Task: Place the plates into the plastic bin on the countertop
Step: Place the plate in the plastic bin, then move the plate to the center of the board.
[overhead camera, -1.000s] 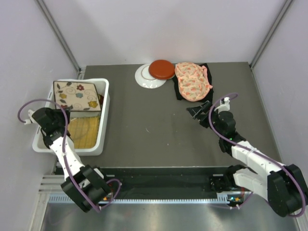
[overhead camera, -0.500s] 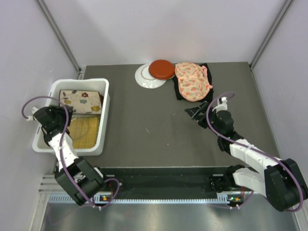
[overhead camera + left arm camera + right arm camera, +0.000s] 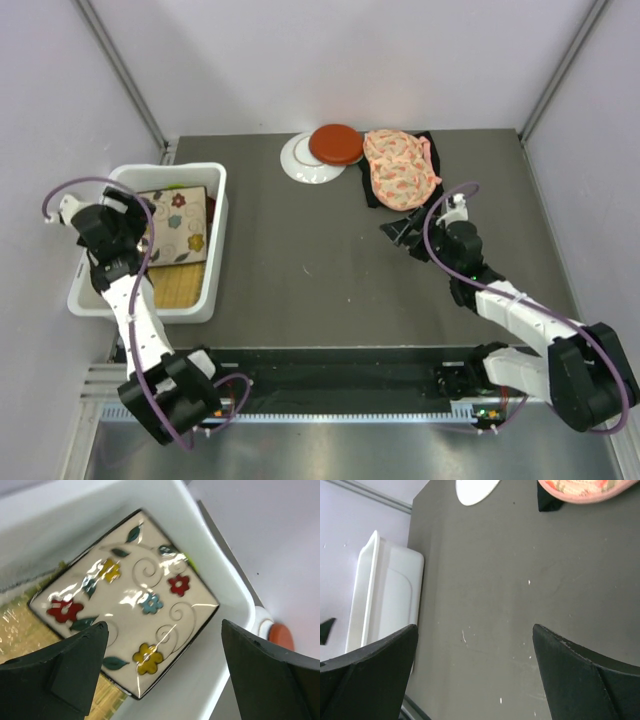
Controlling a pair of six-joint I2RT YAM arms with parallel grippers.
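Countertop point(image 3: 310, 250) centre bare, wide passage right of plastic bin point(image 3: 219, 230). Back edge crowded: white plate point(image 3: 298, 162), red plate point(image 3: 335, 144) overlapping it, pink fabric point(image 3: 400, 168). Floral plate point(image 3: 178, 225) fills bin's far half.

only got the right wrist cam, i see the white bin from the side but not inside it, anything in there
Observer: Yes, a square floral plate lies in the bin, partly over a yellow woven plate.
Operator: is the left hand gripping it
Observer: No, the left hand is open above it, its fingers clear of the plate.
Operator: any plate outside that i'm missing
Observer: A red plate overlaps the white plate at the far side of the counter.
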